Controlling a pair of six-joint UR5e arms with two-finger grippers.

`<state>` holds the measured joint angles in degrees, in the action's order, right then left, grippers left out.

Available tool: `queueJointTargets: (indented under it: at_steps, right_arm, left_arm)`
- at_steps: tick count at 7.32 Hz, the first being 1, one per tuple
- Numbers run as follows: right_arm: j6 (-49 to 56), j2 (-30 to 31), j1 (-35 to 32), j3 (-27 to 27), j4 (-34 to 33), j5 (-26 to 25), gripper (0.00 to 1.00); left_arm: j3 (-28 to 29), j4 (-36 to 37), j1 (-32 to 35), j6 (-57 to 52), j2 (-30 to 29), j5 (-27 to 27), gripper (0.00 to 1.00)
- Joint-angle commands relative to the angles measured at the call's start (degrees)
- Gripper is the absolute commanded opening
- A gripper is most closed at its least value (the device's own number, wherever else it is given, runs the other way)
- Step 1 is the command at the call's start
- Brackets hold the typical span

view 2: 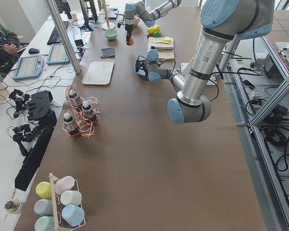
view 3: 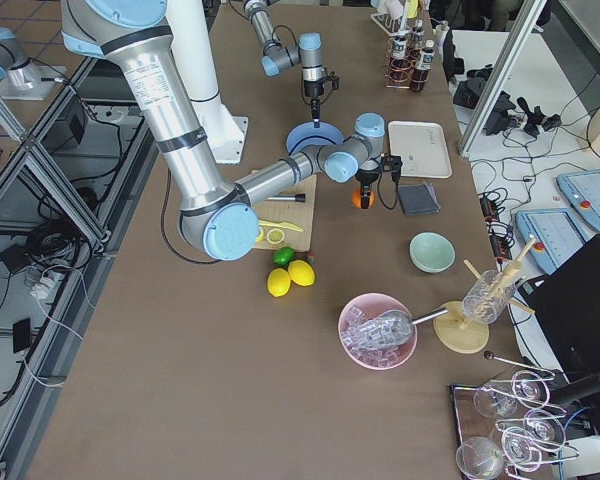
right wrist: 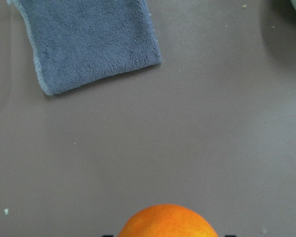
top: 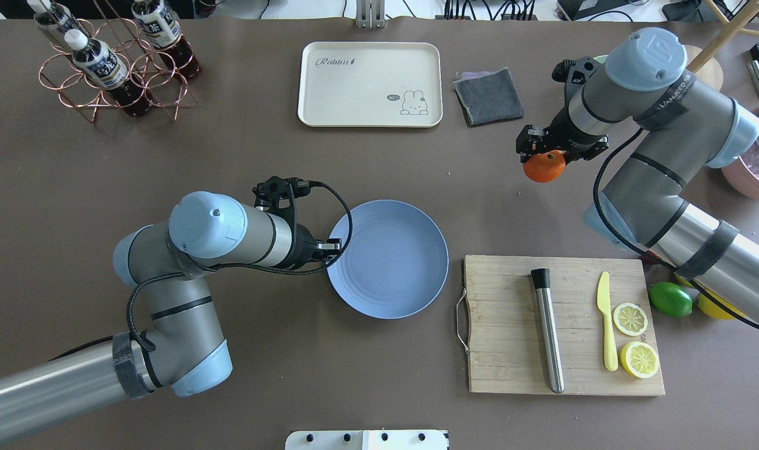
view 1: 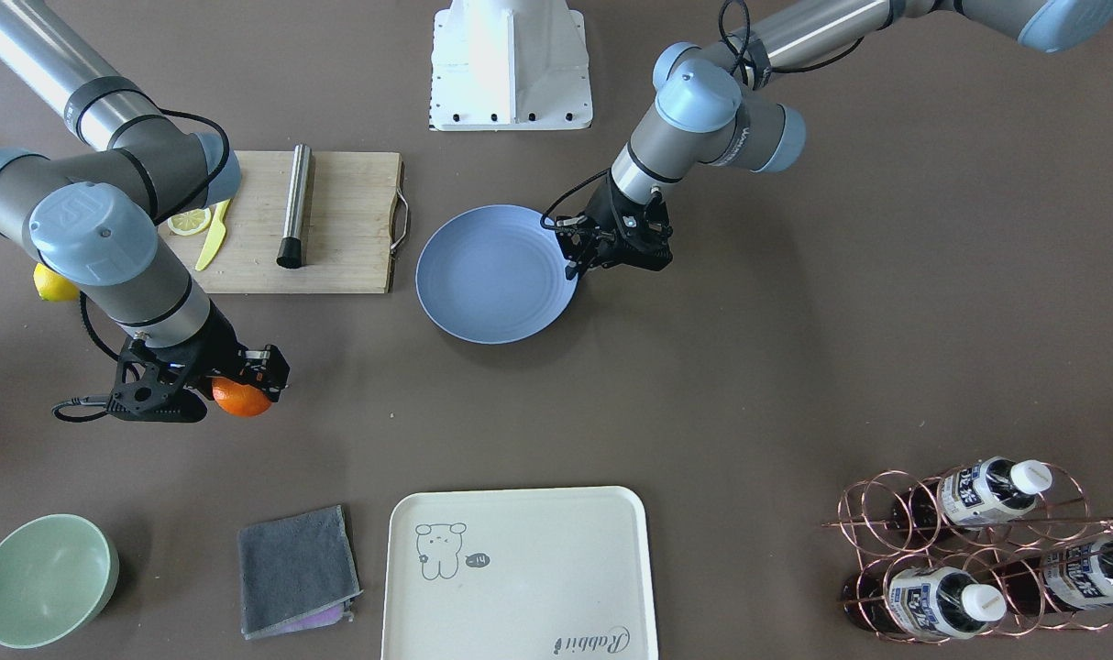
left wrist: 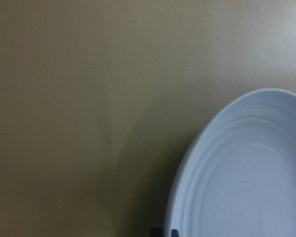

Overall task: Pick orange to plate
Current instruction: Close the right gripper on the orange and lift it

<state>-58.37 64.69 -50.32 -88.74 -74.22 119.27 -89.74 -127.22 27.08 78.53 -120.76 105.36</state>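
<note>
The right hand (top: 545,155) is clamped around the orange (top: 544,167), seemingly clear of the desk (top: 292,162) and well apart from the plate (top: 417,275). The grasp looks done; carrying and releasing are left. The left hand (top: 332,245) sits at the plate's rim, nearly shut on it.

arms (top: 42,390): silver, grey joints, pale-blue caps | left gripper (view 1: 577,266), right gripper (top: 542,157): black

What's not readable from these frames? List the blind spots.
Finger contact on the orange: right wrist view's bottom edge cuts it off; overhead, the right gripper body covers it.
Whole lemon: front-facing, mostly behind the right arm.
Bottle labels: too small everywhere.
</note>
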Motion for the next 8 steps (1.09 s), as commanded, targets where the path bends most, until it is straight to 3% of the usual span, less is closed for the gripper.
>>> queueJointTargets:
  at_steps: [1, 3, 4, 6, 8]
  right_arm:
    - [-0.07, 0.08, -0.66, -1.43, -0.31, 1.22, 0.0]
    - [-0.25, 0.26, -0.66, -2.05, -0.31, 1.23, 0.0]
    - [-0.42, 0.08, -0.66, -2.05, -0.31, 1.23, 0.0]
    - [-0.78, -0.18, -0.48, -4.5, -0.4, 1.14, 0.0]
    - [-2.52, -0.97, 0.91, -6.96, -0.4, 0.79, 0.0]
  left_arm:
    - [0.97, 0.04, 2.53, -0.21, -0.26, -0.51, 0.0]
    - [1.32, -0.05, 2.89, -0.3, 0.18, -0.24, 0.0]
    - [2.63, -0.66, 2.37, -0.13, 0.18, -0.76, 0.95]
    - [1.86, -1.36, 2.19, -0.39, -0.08, -3.05, 0.98]
    - [-2.0, -0.75, 6.81, -5.88, 1.48, -2.45, 0.98]
